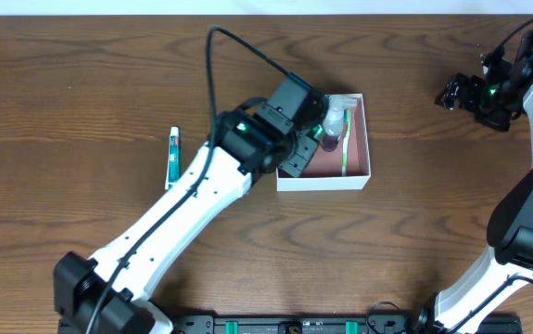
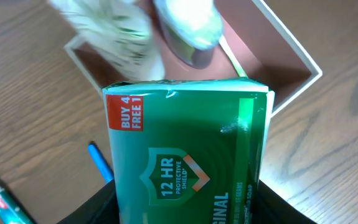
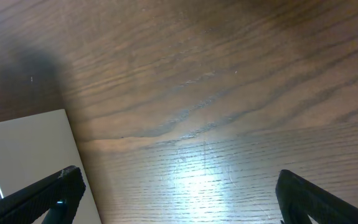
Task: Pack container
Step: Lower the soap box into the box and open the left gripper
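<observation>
The container [image 1: 322, 182], a shallow white-walled box with a pink-brown inside, sits at the table's middle. A clear bottle [image 1: 333, 121] and a green-handled toothbrush [image 1: 345, 156] lie in it. My left gripper [image 1: 305, 147] hovers over its left part. In the left wrist view this gripper [image 2: 188, 208] is shut on a green soap packet [image 2: 188, 149], held just in front of the container's near wall [image 2: 300, 62], with the blurred bottle [image 2: 188, 28] behind. My right gripper [image 1: 455, 93] stands open far to the right, over bare wood [image 3: 179, 199].
A toothpaste tube [image 1: 172, 158] lies on the table left of the container, also at the lower left of the left wrist view [image 2: 1, 200], near a thin blue item [image 2: 99, 162]. A pale flat object [image 3: 29, 146] lies by my right gripper's left finger.
</observation>
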Motion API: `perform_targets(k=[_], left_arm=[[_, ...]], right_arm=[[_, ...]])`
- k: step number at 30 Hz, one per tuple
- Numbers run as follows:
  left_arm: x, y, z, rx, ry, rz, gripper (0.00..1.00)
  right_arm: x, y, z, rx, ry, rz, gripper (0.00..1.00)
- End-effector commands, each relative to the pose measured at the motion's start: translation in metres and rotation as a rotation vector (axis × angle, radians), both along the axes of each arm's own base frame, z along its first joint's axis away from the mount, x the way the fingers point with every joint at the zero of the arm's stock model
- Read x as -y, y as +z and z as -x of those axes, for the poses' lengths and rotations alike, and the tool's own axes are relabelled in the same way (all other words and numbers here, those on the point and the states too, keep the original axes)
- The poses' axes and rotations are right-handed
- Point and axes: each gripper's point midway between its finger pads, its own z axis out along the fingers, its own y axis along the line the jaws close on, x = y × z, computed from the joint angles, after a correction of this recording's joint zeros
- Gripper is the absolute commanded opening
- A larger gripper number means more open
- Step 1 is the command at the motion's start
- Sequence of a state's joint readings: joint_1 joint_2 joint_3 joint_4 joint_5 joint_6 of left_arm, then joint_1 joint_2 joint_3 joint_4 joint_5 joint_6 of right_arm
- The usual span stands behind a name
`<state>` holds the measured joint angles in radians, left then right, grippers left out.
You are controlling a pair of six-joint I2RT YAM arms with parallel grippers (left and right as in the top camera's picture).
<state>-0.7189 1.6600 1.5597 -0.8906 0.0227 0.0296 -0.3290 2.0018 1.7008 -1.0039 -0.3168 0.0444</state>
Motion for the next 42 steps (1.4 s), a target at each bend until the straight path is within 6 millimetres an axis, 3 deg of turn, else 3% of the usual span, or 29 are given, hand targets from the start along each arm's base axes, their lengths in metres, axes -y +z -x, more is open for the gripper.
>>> perform_targets(k=[1,5,15,25,30,31,33,42], left_arm=[[0.012,-0.008,0.002,0.015,-0.098,-0.044,0.52],[0.026,-0.020,0.002,0.036,-0.197,-0.078,0.51],[0.056,-0.050,-0.029,0.096,-0.245,-0.068,0.52],[0.061,-0.088,-0.035,0.049,-0.250,-0.104,0.52],[0.061,-0.093,-0.035,0.040,-0.251,-0.111,0.53],[0.061,-0.093,-0.035,0.040,-0.251,-0.111,0.61],[0.061,-0.093,-0.035,0.040,-0.251,-0.111,0.65],[0.061,-0.094,-0.034,0.037,-0.250,-0.112,0.65]], right_arm=[[0.004,0.007,-0.004,0.023,0.002,0.010,0.99],[0.004,0.007,-0.004,0.022,0.002,0.010,0.99],[0.004,0.007,-0.004,0.023,0.001,0.010,0.99],[0.004,0.007,-0.004,0.023,0.002,0.010,0.99],[0.004,0.007,-0.004,0.023,0.002,0.010,0.99],[0.004,0.007,-0.004,0.022,0.002,0.010,0.99],[0.004,0.007,-0.004,0.023,0.002,0.010,0.99],[0.004,0.007,-0.004,0.022,0.002,0.010,0.99]])
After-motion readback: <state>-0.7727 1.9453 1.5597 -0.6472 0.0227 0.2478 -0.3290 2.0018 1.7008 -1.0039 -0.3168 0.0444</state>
